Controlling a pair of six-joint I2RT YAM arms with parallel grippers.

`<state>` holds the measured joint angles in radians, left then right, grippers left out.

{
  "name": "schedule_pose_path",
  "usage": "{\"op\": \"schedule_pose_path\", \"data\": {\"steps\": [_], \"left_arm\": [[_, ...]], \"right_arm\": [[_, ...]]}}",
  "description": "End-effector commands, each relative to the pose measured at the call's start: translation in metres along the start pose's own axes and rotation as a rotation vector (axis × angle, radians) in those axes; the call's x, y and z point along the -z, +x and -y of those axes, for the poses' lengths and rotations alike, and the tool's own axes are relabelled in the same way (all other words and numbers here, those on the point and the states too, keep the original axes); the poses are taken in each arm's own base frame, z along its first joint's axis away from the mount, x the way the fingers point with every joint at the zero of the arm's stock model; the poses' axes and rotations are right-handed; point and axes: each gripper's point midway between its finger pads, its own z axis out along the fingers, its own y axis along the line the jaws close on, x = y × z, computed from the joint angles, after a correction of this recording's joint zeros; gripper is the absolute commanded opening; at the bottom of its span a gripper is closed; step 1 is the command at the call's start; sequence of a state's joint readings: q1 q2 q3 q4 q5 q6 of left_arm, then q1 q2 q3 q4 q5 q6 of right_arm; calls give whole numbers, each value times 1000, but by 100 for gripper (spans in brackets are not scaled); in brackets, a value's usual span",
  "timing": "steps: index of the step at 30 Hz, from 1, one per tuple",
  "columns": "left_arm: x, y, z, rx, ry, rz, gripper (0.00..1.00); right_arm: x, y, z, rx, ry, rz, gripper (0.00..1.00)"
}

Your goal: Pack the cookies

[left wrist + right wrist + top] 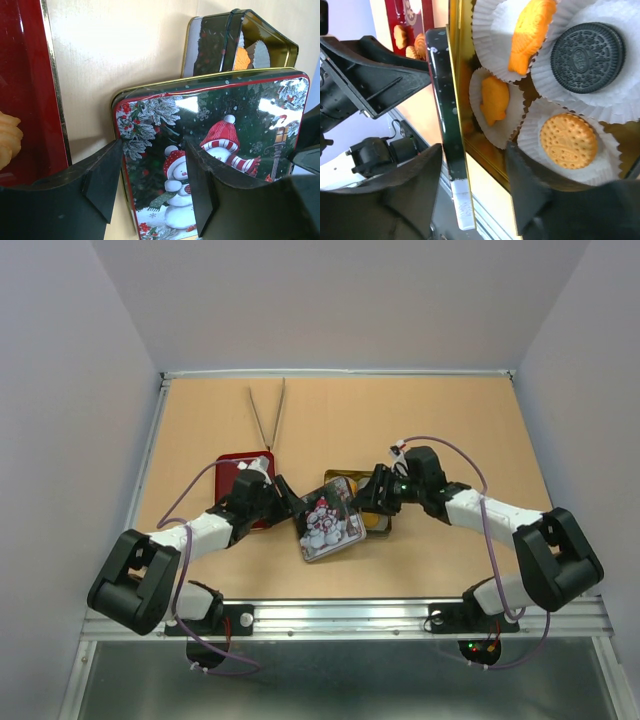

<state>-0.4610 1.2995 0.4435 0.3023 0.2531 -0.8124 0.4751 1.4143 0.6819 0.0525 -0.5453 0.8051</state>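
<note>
A tin lid printed with snowmen (327,521) leans tilted against the gold-lined cookie tin (377,524) at the table's middle. In the right wrist view the tin holds white paper cups with two orange cookies (535,22), a round orange one (568,140) and a dark sandwich cookie (587,50). My left gripper (290,502) is open and straddles the lid's left edge (122,150). My right gripper (368,498) is open. Its jaws stand either side of the lid's rim (445,125) and the tin's wall, one finger (530,200) by the cups. More cookies (9,137) lie on a red tray (25,90).
The red tray (235,462) sits left of the tin, partly under my left arm. Metal tongs (268,415) lie behind it toward the back wall. White walls close the table on three sides.
</note>
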Motion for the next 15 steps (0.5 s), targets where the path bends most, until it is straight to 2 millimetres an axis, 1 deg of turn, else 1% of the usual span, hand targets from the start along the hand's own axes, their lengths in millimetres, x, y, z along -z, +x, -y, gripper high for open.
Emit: {"op": "schedule_pose_path", "data": {"steps": [1,2,4,5,7,8,12,14,15], "left_arm": [[-2,2,0,-15,10,3,63],[-2,2,0,-14,9,2,63],[-3,2,0,-16,10,-2,63],[-3,1,1,-16,12,1,63],[-2,2,2,-17,16,0,63],[-1,1,3,-18,20,2,63],[1,-1,8,-21,36,7,63],[4,-2,15,-20,57,5,63],[5,-3,16,-16,62,4,63]], "right_arm": [[-3,-18,-32,62,-72,47,53],[-3,-19,-33,58,-76,48,46],[-6,-16,-35,58,-84,37,38],[-7,-18,-37,59,-90,40,29],[-8,-19,-39,62,-94,40,22],[-8,-20,-40,62,-97,42,15],[-9,-25,-45,73,-105,47,3],[-10,-28,-48,77,-109,53,0],[-10,-29,-49,76,-110,54,1]]}}
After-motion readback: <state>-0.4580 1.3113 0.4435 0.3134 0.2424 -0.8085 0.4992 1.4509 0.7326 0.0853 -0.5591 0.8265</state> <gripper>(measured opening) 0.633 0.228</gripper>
